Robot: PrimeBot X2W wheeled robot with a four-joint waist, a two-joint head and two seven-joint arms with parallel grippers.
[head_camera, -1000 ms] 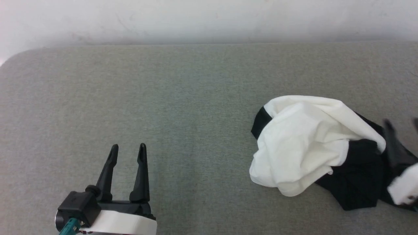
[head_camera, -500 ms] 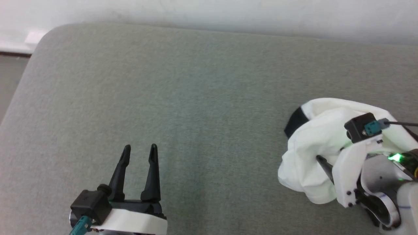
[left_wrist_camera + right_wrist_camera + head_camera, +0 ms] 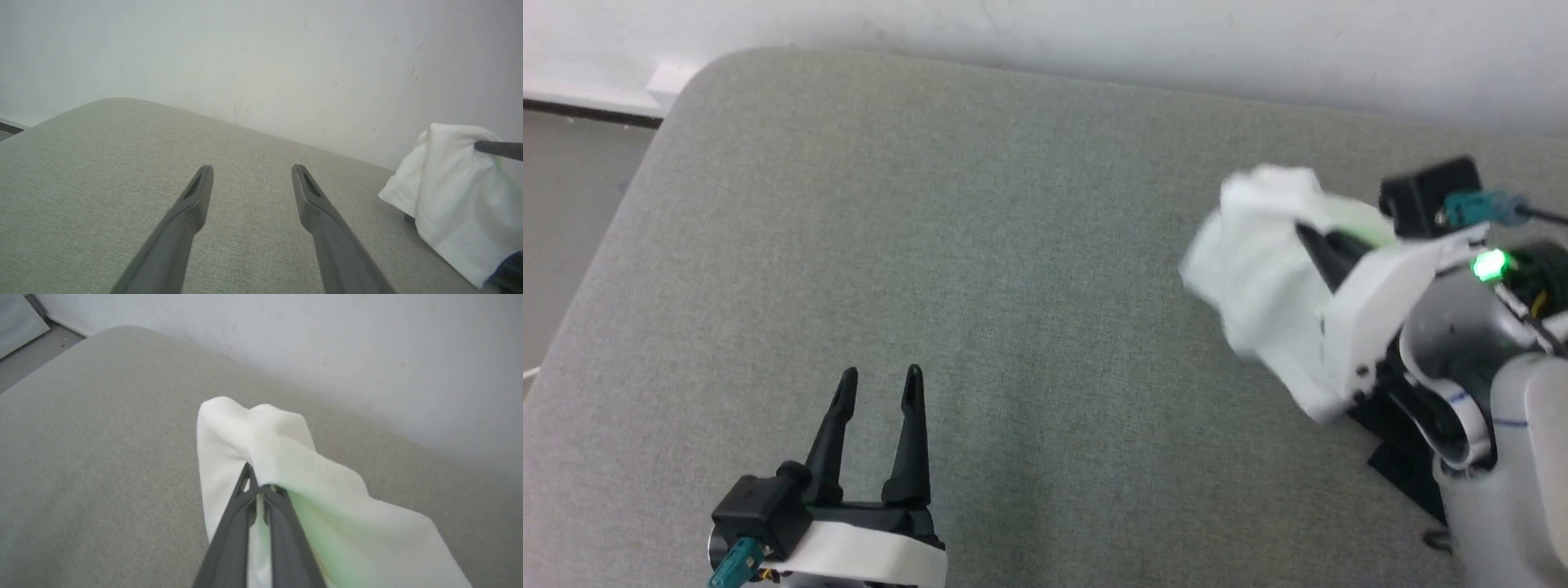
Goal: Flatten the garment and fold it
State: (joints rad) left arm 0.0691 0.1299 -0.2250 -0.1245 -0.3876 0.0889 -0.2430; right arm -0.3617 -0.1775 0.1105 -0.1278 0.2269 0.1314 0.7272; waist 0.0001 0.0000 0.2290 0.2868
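Observation:
The garment [image 3: 1262, 278] hangs as a bunched white cloth lifted off the grey cushion at the right, with black parts [image 3: 1405, 469] trailing below my right arm. My right gripper [image 3: 1305, 233] is shut on a fold of its white cloth. The right wrist view shows the two fingers pressed together with the garment [image 3: 261, 441] draped over their tips, my right gripper [image 3: 255, 484] pinching it. The left wrist view has the garment [image 3: 453, 196] at the right edge. My left gripper [image 3: 880, 380] stands open and empty near the front left; its fingers [image 3: 196, 200] are spread over bare cushion.
The grey fabric cushion [image 3: 980, 269] spans the view, with a rounded far-left corner [image 3: 698, 73] and floor [image 3: 564, 212] beyond its left edge. A white wall [image 3: 1094, 37] runs along the back.
My right gripper shut on the white cloth and raised it up off the cushion. The head camera shifted, so the whole scene moved right. The left gripper stayed open.

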